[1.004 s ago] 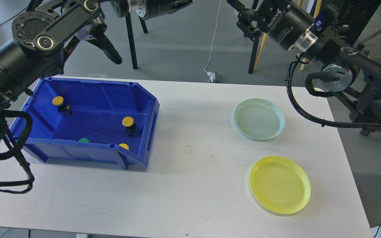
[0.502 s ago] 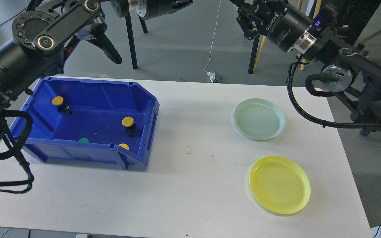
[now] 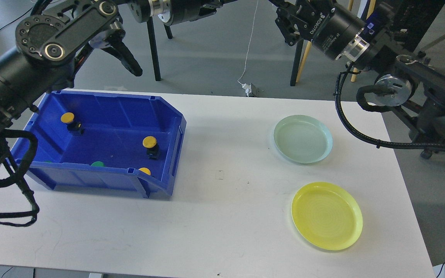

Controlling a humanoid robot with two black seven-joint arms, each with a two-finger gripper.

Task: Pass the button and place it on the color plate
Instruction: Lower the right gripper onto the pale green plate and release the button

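A blue bin (image 3: pixel 179 136) on the left of the white table (image 3: pixel 222 216) holds yellow-capped buttons (image 3: pixel 150 142), (image 3: pixel 67 118), one more at the front wall (image 3: pixel 144 171), and a green one (image 3: pixel 98 164). A pale green plate (image 3: pixel 303 139) and a yellow plate (image 3: pixel 326 216) lie on the right, both empty. My left gripper (image 3: pixel 211 4) is high at the top edge, far above the bin, mostly cut off. My right gripper (image 3: pixel 284 17) is high above the table's far edge, its fingers partly out of view.
Chair legs (image 3: pixel 153 50) and a white cable with a plug (image 3: pixel 248 89) are on the grey floor behind the table. My thick left arm (image 3: pixel 33 50) hangs over the bin's back left corner. My right arm's cable loop (image 3: pixel 350 123) hangs beside the pale green plate.
My right gripper has barely moved. The left arm has barely shifted. Buttons and plates have not moved.
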